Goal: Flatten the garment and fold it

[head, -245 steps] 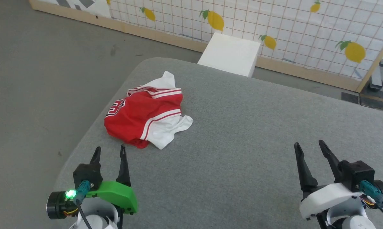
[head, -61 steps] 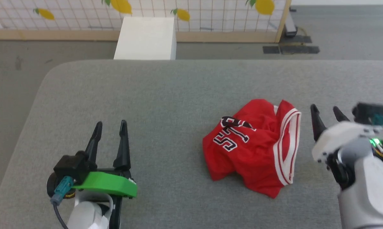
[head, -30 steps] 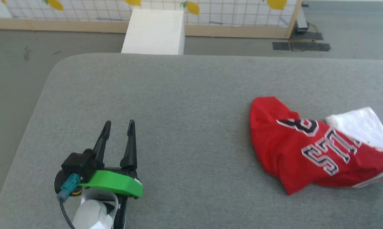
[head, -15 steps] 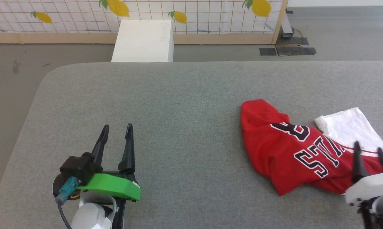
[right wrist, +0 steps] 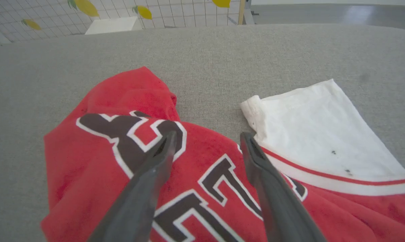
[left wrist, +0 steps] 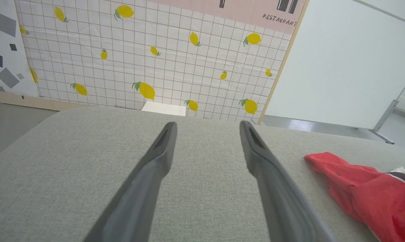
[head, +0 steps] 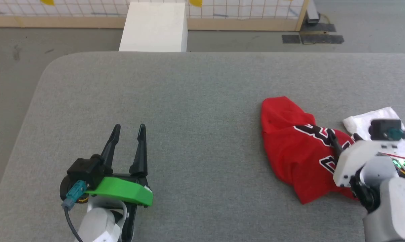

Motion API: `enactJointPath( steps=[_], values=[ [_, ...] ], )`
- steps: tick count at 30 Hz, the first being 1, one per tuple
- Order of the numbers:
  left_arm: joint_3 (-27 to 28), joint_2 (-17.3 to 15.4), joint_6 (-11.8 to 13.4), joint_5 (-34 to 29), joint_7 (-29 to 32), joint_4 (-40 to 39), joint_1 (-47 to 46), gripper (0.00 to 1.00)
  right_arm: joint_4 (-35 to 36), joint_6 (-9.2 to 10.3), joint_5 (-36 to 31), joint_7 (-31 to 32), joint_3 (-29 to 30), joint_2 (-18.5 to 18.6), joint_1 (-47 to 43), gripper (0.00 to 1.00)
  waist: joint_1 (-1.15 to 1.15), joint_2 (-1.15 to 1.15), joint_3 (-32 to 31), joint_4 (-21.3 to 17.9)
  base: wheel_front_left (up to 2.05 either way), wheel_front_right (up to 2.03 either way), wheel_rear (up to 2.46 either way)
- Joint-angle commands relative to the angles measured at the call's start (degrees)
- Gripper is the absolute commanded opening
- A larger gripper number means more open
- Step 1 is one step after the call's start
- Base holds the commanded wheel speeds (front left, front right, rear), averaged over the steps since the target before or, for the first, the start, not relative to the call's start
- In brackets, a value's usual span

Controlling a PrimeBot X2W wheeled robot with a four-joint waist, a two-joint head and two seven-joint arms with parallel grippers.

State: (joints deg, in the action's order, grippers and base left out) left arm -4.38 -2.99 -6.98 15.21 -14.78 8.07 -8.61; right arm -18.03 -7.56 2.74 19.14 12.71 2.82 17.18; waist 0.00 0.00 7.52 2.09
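Observation:
The garment point(head: 296, 154) is a red shirt with black, white-outlined lettering, lying crumpled on the right of the grey padded table point(head: 202, 84). One white sleeve point(head: 355, 122) spreads out beyond it. My right gripper point(head: 344, 138) hovers open over the lettering, with nothing between its fingers. In the right wrist view its fingers point(right wrist: 208, 134) straddle the letters on the garment point(right wrist: 121, 161), and the white sleeve point(right wrist: 316, 134) lies to their right. My left gripper point(head: 129, 127) stands open over bare table at the lower left. In the left wrist view the gripper point(left wrist: 207, 124) has the garment point(left wrist: 363, 195) far to its right.
A white box point(head: 153, 27) stands on the floor beyond the table's far edge. Behind it is a lemon-print grid screen point(left wrist: 155, 67) with a wooden base. The table's rounded far-left corner point(head: 54, 64) drops to grey floor point(head: 10, 67). Bare table lies between my two grippers.
My right gripper has moved forward over the garment's lettering. The garment lies as it did. The head camera has shifted; my left arm has moved too.

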Motion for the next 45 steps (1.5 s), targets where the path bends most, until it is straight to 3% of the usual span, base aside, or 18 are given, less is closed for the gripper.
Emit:
enactJointPath(
  steps=[1,5,6,7,8,12,17,22,23,24,28,34,38,45],
  values=[
    [-0.1,0.1,-0.1,0.0,-0.2,-0.1,-1.1,1.00,-2.2,0.08,-1.0,2.5,0.3,0.1,2.0,1.00,0.00,0.00,1.1,1.1,0.00,0.00,0.00],
    [-0.7,0.1,-0.2,0.3,-0.2,0.3,-1.7,1.00,-8.4,0.08,-3.7,11.8,0.3,0.1,5.4,1.00,0.00,0.00,1.8,2.3,0.00,0.00,0.00],
    [-0.9,0.1,-0.2,0.4,-0.2,0.4,-1.8,1.00,-9.3,0.08,-3.5,13.6,-0.2,0.1,5.8,0.49,0.00,0.00,1.8,2.6,0.00,0.00,0.00],
    [-1.0,0.1,-0.2,0.5,-0.2,0.5,-1.8,1.00,-9.9,0.08,-2.9,15.0,-0.9,0.1,6.2,0.08,0.00,0.00,1.8,2.9,0.00,0.00,0.00],
    [-1.0,0.1,-0.2,0.5,-0.2,0.6,-1.8,1.00,-10.1,0.08,-2.1,15.9,-1.7,0.1,6.4,0.00,0.00,0.00,1.8,3.1,0.00,0.00,0.00],
    [-0.7,0.1,-0.1,0.7,-0.2,0.8,-1.6,1.00,-8.7,0.08,4.3,16.6,-7.7,0.1,6.0,0.00,0.00,0.00,1.3,3.6,0.00,0.00,0.00],
    [-0.2,0.1,0.0,0.6,-0.2,1.0,-1.1,1.00,-2.5,0.08,13.2,16.4,-20.6,0.1,2.0,0.00,0.00,0.00,-0.2,3.5,0.00,0.00,0.00],
    [0.1,0.1,0.1,0.4,-0.2,0.9,-0.5,1.00,4.9,0.08,16.9,19.1,-30.5,0.1,-4.4,0.00,0.00,0.00,-1.2,2.8,0.00,0.00,0.00],
    [0.0,0.1,0.1,0.4,-0.2,0.9,-0.3,1.00,6.8,0.08,17.1,18.9,-31.6,0.1,-5.7,0.45,0.00,0.00,-1.3,2.6,0.00,0.00,0.00],
    [-0.1,0.1,0.1,0.4,-0.2,0.9,-0.3,1.00,8.2,0.08,16.9,18.3,-31.8,0.1,-6.6,1.00,0.00,0.00,-1.4,2.5,0.00,0.00,0.00],
    [-0.6,0.1,0.0,0.3,-0.2,1.2,-0.1,1.00,14.7,0.08,14.5,10.7,-27.0,0.2,-10.1,1.00,0.00,0.00,-2.2,1.5,0.00,0.00,0.00],
    [-4.9,0.1,-0.2,-0.3,-0.2,2.4,-1.1,1.00,21.5,0.08,13.5,-7.6,-13.9,0.1,-15.7,1.00,0.00,0.00,-3.2,-1.4,0.00,0.00,0.00],
    [-10.8,0.1,-0.4,0.0,-0.2,4.4,-4.7,1.00,20.6,0.08,13.1,-16.3,-7.8,0.1,-17.9,1.00,0.00,0.00,-2.2,-4.0,0.00,0.00,0.00],
    [-24.0,0.1,-0.5,4.2,5.4,12.3,-18.3,1.00,16.7,0.08,14.8,-22.4,-4.7,0.1,-16.9,1.00,0.00,0.00,2.3,-9.2,0.00,0.00,0.00]
  ],
)
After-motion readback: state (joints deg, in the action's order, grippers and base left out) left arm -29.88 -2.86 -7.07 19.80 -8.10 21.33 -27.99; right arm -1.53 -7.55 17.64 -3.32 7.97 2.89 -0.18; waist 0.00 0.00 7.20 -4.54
